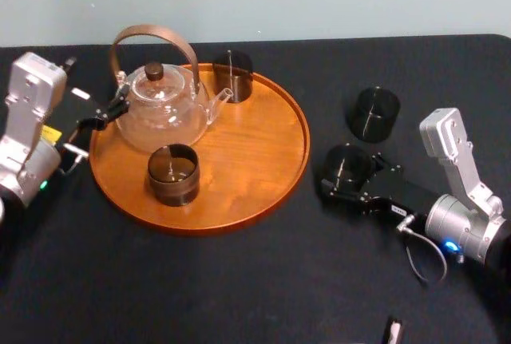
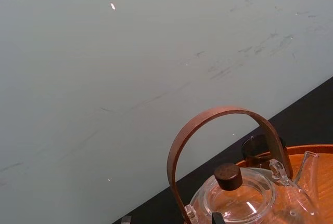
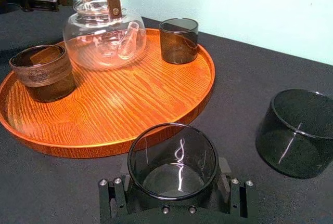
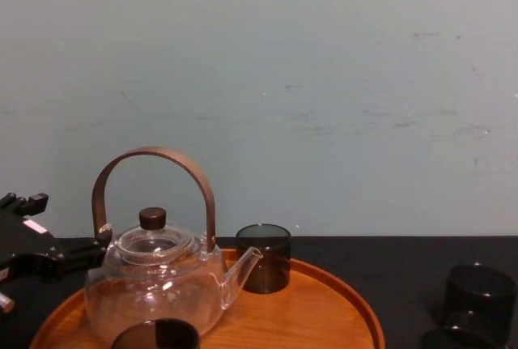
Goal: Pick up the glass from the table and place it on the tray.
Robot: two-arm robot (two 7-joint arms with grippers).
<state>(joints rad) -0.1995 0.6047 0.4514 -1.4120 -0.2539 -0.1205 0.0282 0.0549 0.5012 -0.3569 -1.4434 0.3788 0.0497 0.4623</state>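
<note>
While right end effector [image 3: 173, 190] brackets smoky cylindrical glass [image 3: 173, 156], grip you cannot tell; lift low, you hit round orange-brown wooden tray [image 1: 255, 152] rim. Left end effector [image 1: 97, 118] parked.

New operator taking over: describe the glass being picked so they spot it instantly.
Right of the round wooden tray, two dark glasses stand on the black table. The target is the nearer one, at the right gripper; its neighbour stands farther back, alone.

Left gripper [image 1: 102, 128] hangs open at the frame's left edge, wrist raised, while the right gripper [image 1: 349, 172], lower right, has a glass [image 1: 349, 159] between its fingers.
</note>
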